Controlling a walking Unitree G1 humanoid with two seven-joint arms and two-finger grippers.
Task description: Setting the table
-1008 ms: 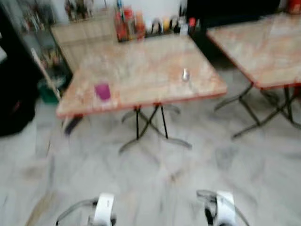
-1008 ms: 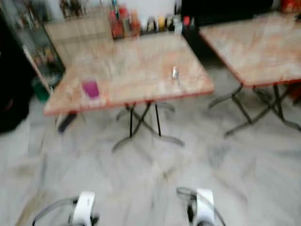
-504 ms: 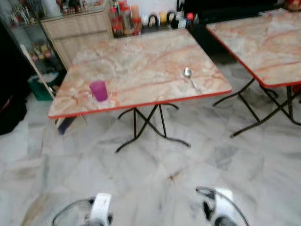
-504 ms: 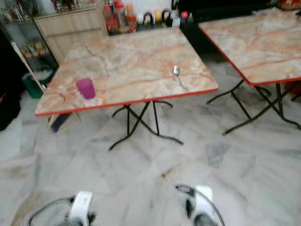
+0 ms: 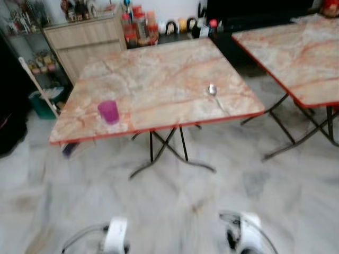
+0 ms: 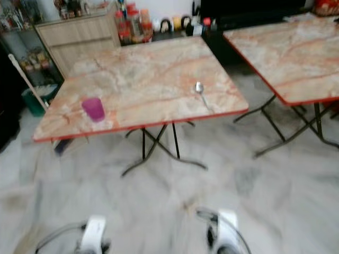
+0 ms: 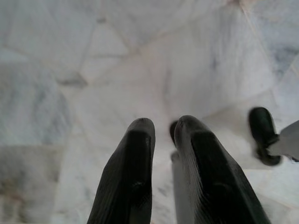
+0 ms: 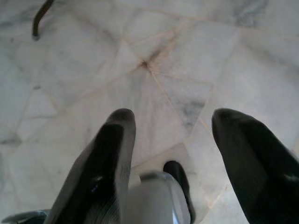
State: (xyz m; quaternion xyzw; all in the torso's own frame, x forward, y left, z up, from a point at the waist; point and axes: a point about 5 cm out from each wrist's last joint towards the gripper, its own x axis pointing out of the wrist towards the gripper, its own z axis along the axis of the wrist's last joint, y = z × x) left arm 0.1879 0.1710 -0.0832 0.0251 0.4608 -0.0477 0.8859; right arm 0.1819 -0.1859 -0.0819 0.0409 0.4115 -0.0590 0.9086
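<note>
The robot is standing back from the bench (image 5: 159,79), both arms hanging low over the marble floor (image 5: 175,206). The left pincer (image 7: 163,135) is showing its fingers nearly together, clenched on nothing; the right pincer (image 8: 173,135) is spread wide and released. The spoon (image 5: 214,95) is lying well ahead of the right pincer, near the bench's front right corner, its long axis running roughly away from the robot, bowl at the far end. The purple cup (image 5: 108,111) is standing well ahead of the left pincer, near the front left edge. The right arm looks nearer the spoon. Compared with half a second ago, the bench is sitting slightly lower and larger in the head views, so the camera is closing in; cup and spoon are keeping their places.
</note>
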